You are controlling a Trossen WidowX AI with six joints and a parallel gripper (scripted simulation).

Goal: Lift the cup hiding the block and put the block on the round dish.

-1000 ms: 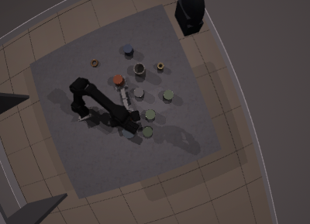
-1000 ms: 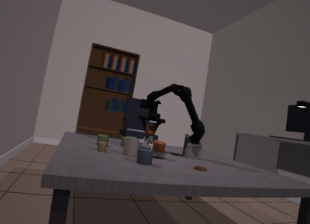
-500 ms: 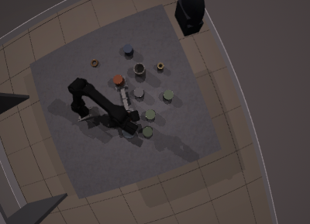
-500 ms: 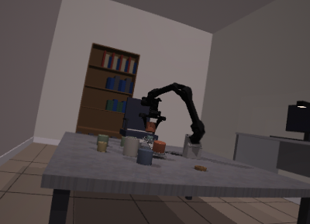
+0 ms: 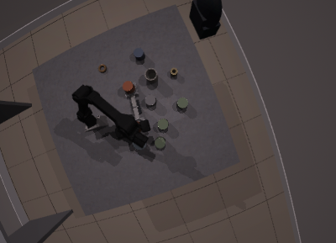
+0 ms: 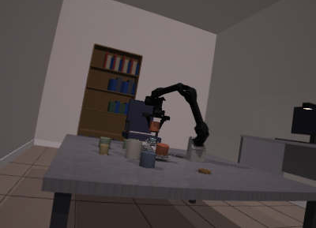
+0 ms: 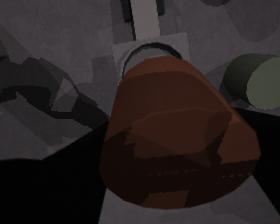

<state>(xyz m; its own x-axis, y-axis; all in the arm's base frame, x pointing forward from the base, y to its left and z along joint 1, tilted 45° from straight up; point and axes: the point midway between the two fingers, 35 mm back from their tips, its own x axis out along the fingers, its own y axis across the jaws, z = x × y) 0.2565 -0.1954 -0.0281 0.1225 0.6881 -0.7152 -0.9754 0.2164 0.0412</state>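
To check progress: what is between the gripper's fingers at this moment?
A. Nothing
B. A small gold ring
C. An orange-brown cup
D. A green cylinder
C: in the wrist view the orange-brown cup fills the space at the gripper, raised above the balance.

The top view looks straight down from high above, taking in the whole grey mat [image 5: 84,171]. The exterior view sits low beyond the table's [image 6: 118,181] near edge, facing the far wall's bookshelf [image 6: 112,91]. The wrist view looks down, very close. All three share the balance [image 5: 135,106] area.
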